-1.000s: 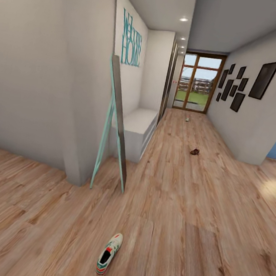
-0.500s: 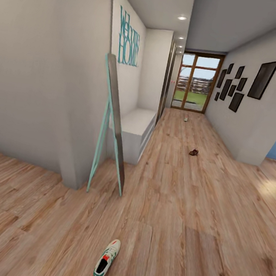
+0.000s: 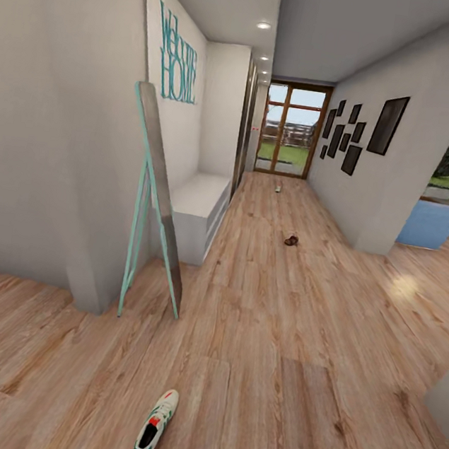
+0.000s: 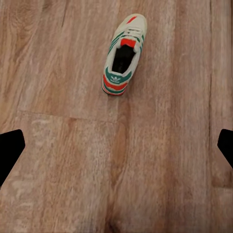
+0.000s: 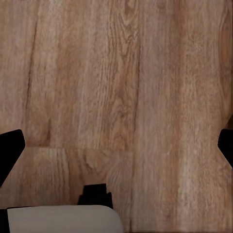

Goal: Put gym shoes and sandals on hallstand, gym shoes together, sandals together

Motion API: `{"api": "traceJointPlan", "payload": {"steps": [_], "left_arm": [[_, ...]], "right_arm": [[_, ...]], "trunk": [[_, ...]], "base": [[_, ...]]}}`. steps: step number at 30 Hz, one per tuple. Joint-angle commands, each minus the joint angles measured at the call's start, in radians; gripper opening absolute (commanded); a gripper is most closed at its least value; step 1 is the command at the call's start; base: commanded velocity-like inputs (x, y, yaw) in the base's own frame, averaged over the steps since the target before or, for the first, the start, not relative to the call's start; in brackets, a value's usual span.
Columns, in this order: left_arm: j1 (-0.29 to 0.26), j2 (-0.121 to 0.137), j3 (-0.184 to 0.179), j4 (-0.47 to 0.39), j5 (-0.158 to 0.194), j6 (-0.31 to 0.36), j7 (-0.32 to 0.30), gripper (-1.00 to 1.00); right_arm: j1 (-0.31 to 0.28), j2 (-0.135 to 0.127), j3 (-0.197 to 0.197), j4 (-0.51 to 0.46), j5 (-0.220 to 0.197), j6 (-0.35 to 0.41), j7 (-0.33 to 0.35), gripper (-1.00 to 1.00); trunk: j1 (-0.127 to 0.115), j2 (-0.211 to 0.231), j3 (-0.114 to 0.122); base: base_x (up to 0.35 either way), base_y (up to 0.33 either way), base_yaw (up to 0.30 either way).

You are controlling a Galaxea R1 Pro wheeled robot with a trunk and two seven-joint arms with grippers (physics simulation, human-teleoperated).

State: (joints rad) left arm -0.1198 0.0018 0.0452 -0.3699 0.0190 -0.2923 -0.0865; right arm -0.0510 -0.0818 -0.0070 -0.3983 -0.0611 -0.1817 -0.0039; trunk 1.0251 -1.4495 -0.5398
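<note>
Both wrist cameras face straight down at the corridor floor [image 3: 288,333], left gripper [image 4: 116,145] and right gripper [image 5: 116,150] each with jaws spread wide and empty, one gym shoe [image 4: 123,47] lying near on the planks, hallstand [image 3: 196,213] far left.

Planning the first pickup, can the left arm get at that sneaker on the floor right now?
Probably yes. The gym shoe lies alone on the corridor floor ahead of the open left gripper, with bare planks between; the arm would need to lower.
</note>
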Motion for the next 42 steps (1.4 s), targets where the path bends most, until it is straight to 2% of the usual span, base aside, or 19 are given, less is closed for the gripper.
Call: {"api": "traceJointPlan", "payload": {"steps": [1,4,6,7,11,12,16,17,19,20,22,28,33,35,42], "left_arm": [[-0.004,0.001,0.005,-0.002,0.002,-0.001,-0.006,1.00],[-0.021,0.005,0.004,-0.007,-0.002,0.008,-0.004,1.00],[-0.077,0.019,0.000,-0.010,-0.007,0.015,-0.004,1.00],[-0.124,0.027,-0.001,-0.006,-0.008,0.020,-0.004,1.00],[-0.229,0.041,-0.004,0.000,-0.007,0.050,-0.007,1.00],[-0.274,0.044,-0.004,0.003,-0.007,0.079,-0.005,1.00],[-0.336,0.046,-0.005,0.006,-0.010,0.145,-0.003,1.00],[-0.360,0.045,-0.005,0.000,-0.011,0.175,-0.002,1.00],[-0.372,0.047,-0.005,-0.003,-0.011,0.190,-0.002,1.00],[-0.372,0.047,-0.005,-0.003,-0.011,0.190,-0.002,1.00],[-0.378,0.049,-0.005,-0.001,-0.011,0.196,-0.001,1.00],[-0.377,0.050,-0.009,0.005,-0.013,0.201,-0.001,1.00],[-0.373,0.051,-0.010,0.007,-0.013,0.197,-0.002,1.00],[-0.372,0.053,-0.009,0.008,-0.012,0.158,-0.009,1.00],[-0.372,0.053,-0.010,0.010,-0.012,0.100,-0.013,1.00]], "right_arm": [[-0.001,0.000,0.001,0.000,-0.006,-0.004,-0.001,1.00],[-0.001,-0.001,0.001,-0.011,-0.006,-0.005,-0.001,1.00],[-0.003,-0.002,0.002,-0.062,-0.005,-0.004,-0.002,1.00],[-0.006,-0.004,0.002,-0.112,-0.004,-0.003,-0.002,1.00],[-0.018,-0.012,0.001,-0.251,-0.004,-0.001,-0.002,1.00],[-0.025,-0.015,0.001,-0.328,-0.003,0.003,-0.002,1.00],[-0.044,-0.019,0.000,-0.467,-0.002,0.014,-0.002,1.00],[-0.061,-0.021,0.000,-0.543,-0.002,0.040,-0.002,1.00],[-0.084,-0.022,-0.001,-0.597,-0.003,0.086,-0.002,1.00],[-0.084,-0.022,-0.001,-0.597,-0.003,0.086,-0.002,1.00],[-0.108,-0.022,-0.004,-0.632,-0.003,0.143,-0.002,1.00],[-0.142,-0.021,-0.016,-0.649,-0.004,0.237,-0.002,1.00],[-0.151,-0.018,-0.019,-0.633,-0.005,0.262,0.002,1.00],[-0.155,-0.013,-0.017,-0.622,-0.006,0.270,0.006,1.00],[-0.156,-0.007,-0.013,-0.616,-0.005,0.275,0.005,1.00]], "trunk": [[0.000,0.000,-0.001],[0.000,0.000,-0.001],[0.000,0.000,-0.001],[0.000,0.000,-0.001],[0.000,0.000,-0.001],[0.000,0.000,-0.001],[0.000,0.000,-0.001],[0.000,0.000,-0.001],[0.000,0.000,-0.001],[0.000,0.000,-0.001],[0.000,0.000,-0.001],[0.000,0.000,-0.001],[0.000,0.000,-0.001],[0.000,0.000,-0.001],[0.000,0.000,-0.001]], "base": [[0.000,0.000,-0.167],[0.000,0.000,-0.103],[0.000,0.000,-0.036],[0.000,0.000,-0.018],[0.000,0.000,-0.010],[0.000,0.000,-0.005],[0.000,0.000,-0.003],[0.000,0.000,0.000],[0.000,0.000,0.000],[0.000,0.000,0.000],[0.000,0.000,0.000],[0.000,0.000,0.000],[0.000,0.000,0.000],[0.000,0.000,0.000],[0.000,0.000,0.000]]}}
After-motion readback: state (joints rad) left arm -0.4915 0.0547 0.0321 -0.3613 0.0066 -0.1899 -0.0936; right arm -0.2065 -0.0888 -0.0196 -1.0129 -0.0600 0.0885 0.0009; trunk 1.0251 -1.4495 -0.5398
